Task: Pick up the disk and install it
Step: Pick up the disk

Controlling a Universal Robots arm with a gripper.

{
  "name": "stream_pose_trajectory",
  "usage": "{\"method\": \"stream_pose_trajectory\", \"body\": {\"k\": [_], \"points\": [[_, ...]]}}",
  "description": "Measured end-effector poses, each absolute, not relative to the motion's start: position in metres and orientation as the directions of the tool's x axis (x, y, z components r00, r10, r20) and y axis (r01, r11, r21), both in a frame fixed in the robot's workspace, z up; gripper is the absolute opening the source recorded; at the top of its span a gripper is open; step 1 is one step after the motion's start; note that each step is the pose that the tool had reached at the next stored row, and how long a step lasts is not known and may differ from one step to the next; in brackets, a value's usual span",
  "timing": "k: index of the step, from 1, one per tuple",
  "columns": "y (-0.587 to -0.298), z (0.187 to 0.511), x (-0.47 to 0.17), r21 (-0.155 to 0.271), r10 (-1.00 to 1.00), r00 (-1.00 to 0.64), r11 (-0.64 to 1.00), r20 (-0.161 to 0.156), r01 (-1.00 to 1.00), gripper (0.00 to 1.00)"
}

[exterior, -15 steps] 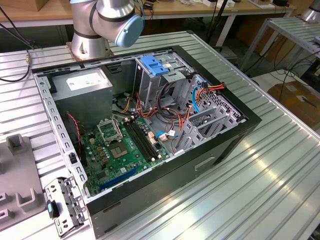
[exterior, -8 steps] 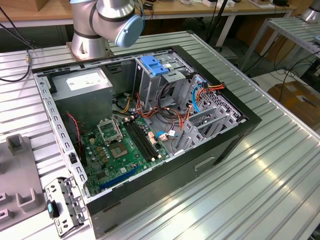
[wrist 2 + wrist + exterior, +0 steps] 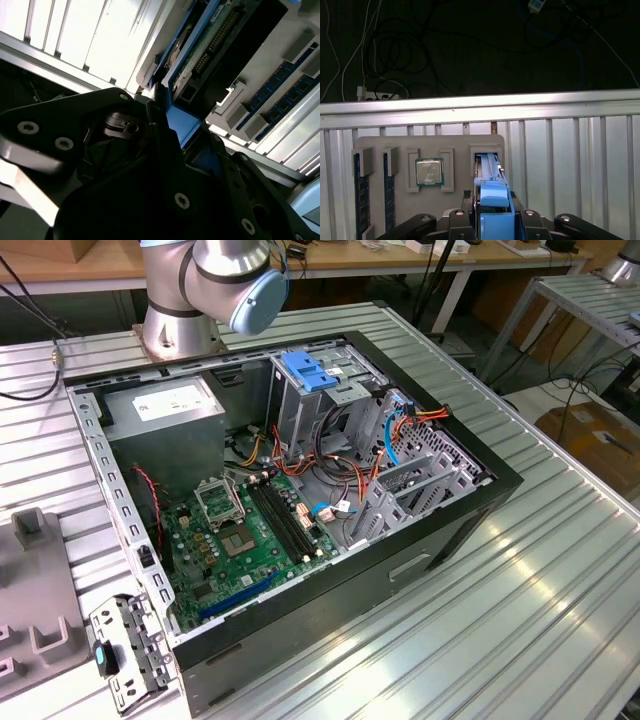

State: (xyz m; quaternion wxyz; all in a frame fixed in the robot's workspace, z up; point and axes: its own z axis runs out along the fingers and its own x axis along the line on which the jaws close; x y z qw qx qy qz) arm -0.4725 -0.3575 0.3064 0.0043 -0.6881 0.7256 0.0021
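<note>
- In the exterior view, an open computer case is seen lying on the ribbed tabletop, with the arm mounted behind it. A grey tray is set at the exterior view's left, well apart from the drive cage inside the case. Bare tabletop is left at the exterior view's right of the case.
- In the second wrist view, the disk is seen standing on edge in a slot of the tray, its circuit board bared. The jaws of the gripper are drawn narrow against the blue rail, one on each side, so the disk is judged to be held.
- In the first wrist view, the disk is seen edge-on with its far end in the tray's slot. A processor chip and memory sticks are seated in pockets just beside it.
- The disk is judged stiff, fairly heavy and easily harmed by knocks. The plastic rails are the place to be gripped, with the board left untouched; smooth plastic may slip under a weak hold.
- The slot walls are close on both sides, so little sideways room is judged to be had there. The tabletop's edge lies just beyond the tray, with cables on the floor past it.
</note>
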Motion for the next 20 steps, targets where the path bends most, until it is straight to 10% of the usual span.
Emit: {"method": "stream_pose_trajectory", "body": {"k": [20], "points": [[-0.3576,0.3031,-0.4725,-0.003,-0.999,-0.053,0.053,-0.01,-0.999,0.37]]}}
